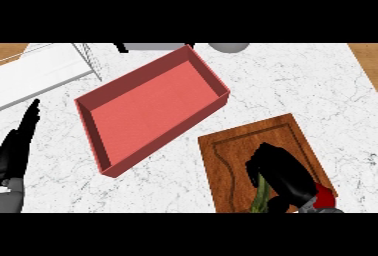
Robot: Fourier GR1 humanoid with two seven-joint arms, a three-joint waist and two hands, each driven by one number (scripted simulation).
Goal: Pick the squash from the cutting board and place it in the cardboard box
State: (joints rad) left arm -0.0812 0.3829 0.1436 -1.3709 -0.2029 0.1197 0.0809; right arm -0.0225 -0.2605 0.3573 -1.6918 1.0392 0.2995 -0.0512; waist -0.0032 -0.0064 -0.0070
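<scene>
Right hand (284, 172): mine, low at the right, lying over the lower middle of the board, its back turned up.
Right fingers (260, 159): curled down round the squash, clamped on it.
Squash (260, 197): a green, streaked strip showing just under and left of my right hand, most of it hidden by the hand; it is over the board's lower part, near the lower edge of view. I cannot tell whether it touches the wood.
Board (229, 150): brown wood with a groove round its rim, lying tilted on the tabletop at the lower right.
Box (148, 107): red-pink, shallow, open-topped, set askew at the middle left; nothing shows inside. Its right corner is near the board's upper left corner, the two apart.
Left hand (11, 155): mine, at the left edge, resting, well apart from box and board.
Left fingers (29, 120): straight, pointing up, holding nothing.
Tabletop (295, 80): white marble with grey veins, carrying box and board.
</scene>
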